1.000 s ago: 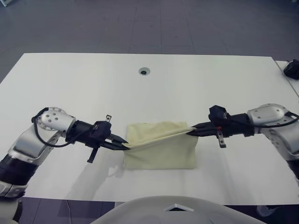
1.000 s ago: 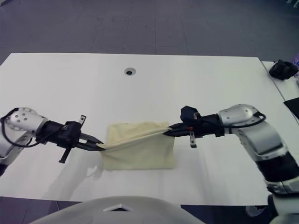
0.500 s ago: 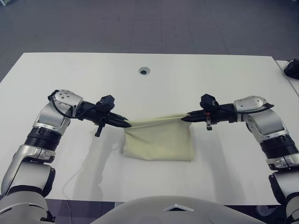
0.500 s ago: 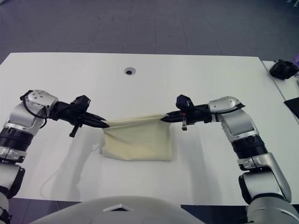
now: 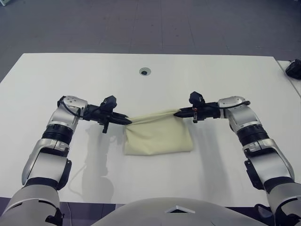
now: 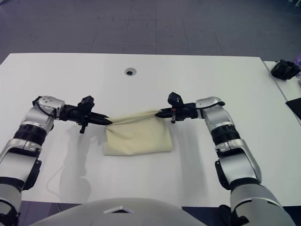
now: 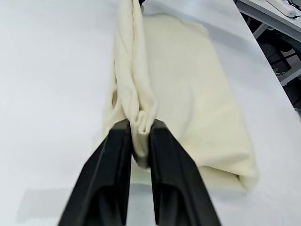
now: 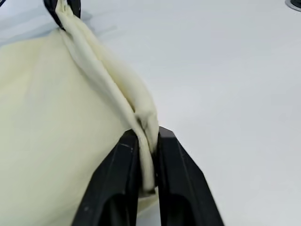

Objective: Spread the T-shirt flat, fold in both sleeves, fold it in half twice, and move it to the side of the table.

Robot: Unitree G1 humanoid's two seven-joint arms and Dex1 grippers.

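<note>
The pale yellow T-shirt (image 5: 157, 135) lies folded into a small rectangle in the middle of the white table (image 5: 150, 80). Its far edge is lifted and stretched taut between both grippers. My left gripper (image 5: 129, 121) is shut on the left end of that edge; the wrist view shows the bunched cloth (image 7: 141, 117) pinched between black fingers (image 7: 110, 155). My right gripper (image 5: 178, 113) is shut on the right end, with the fabric (image 8: 141, 113) squeezed between its fingers (image 8: 124, 160). The near part of the shirt rests on the table.
A round cable hole (image 5: 145, 71) sits in the table's far middle. A dark object (image 6: 284, 69) lies at the far right on a neighbouring surface. Bare tabletop stretches on both sides of the shirt and beyond it.
Both grippers have carried the held edge away from me, from the shirt's near side toward the far side, folding the cloth over. The arms now reach farther out.
</note>
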